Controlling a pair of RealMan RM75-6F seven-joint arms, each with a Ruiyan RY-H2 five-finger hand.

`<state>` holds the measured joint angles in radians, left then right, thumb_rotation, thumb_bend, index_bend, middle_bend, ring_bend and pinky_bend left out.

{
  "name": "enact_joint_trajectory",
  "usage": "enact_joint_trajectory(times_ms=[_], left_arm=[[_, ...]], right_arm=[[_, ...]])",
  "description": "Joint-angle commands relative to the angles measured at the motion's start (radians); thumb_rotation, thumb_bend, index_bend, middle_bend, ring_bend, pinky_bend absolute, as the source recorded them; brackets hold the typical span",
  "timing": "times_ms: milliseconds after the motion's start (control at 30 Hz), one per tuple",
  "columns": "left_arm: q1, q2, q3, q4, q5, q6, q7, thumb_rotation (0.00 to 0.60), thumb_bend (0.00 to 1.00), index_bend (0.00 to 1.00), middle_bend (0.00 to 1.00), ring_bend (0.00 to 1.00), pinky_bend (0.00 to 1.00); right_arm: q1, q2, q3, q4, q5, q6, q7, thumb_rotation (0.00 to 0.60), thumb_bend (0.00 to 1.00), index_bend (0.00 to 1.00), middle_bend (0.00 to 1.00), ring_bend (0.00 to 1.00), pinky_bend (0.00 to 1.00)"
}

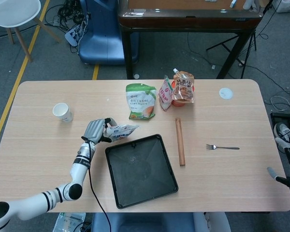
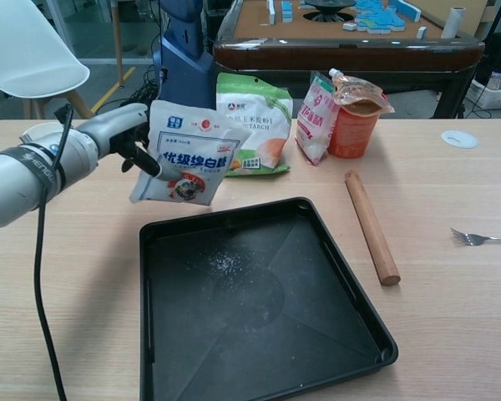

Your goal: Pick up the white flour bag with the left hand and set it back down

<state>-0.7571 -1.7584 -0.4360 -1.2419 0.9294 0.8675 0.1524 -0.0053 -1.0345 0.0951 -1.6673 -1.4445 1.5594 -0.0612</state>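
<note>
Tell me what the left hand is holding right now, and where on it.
The left hand holds the white flour bag by its left edge, lifted above the table.

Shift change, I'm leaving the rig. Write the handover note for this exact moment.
Left robot hand: grips the white flour bag, lifted off the table, upright, face to the chest camera, beside the black tray.
Right robot hand: only its edge shows at the head view's right margin; state unclear.
Done: pick-up.
Left: set the bag down and let go. A little white powder lies in the tray.
</note>
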Motion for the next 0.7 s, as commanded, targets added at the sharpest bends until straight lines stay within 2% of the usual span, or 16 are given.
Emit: enact_joint_trajectory(times_ms=[33, 300, 433, 700], left_arm=[[-0.005, 0.008, -0.038, 0.017, -0.077, -0.074, -0.089, 0.6, 0.21, 0.62, 0.81, 0.75, 0.74], [-0.02, -0.006, -0.06, 0.094, -0.082, -0.165, -0.264, 0.6, 0.21, 0.62, 0.8, 0.73, 0.74], [-0.025, -0.006, -0.05, 0.124, -0.039, -0.203, -0.335, 0.6, 0.21, 0.61, 0.78, 0.7, 0.71], [-0.032, -0.004, -0.008, 0.164, 0.096, -0.25, -0.466, 0.6, 0.21, 0.51, 0.65, 0.53, 0.56]], right_arm=[[0.001, 0.0, 0.0, -0.001, 0.0, -0.001, -0.001, 0.6, 0.17, 0.19, 0.28, 0.2, 0.22], [0.003, 0.001, 0.0, -0.007, 0.001, -0.005, -0.008, 0.6, 0.17, 0.19, 0.28, 0.2, 0.22], [0.002, 0.002, 0.001, -0.01, 0.004, -0.006, -0.012, 0.6, 0.17, 0.19, 0.28, 0.2, 0.22], [0.004, 0.001, 0.001, -0.01, 0.006, -0.011, -0.014, 0.6, 0.17, 0.19, 0.28, 0.2, 0.22]])
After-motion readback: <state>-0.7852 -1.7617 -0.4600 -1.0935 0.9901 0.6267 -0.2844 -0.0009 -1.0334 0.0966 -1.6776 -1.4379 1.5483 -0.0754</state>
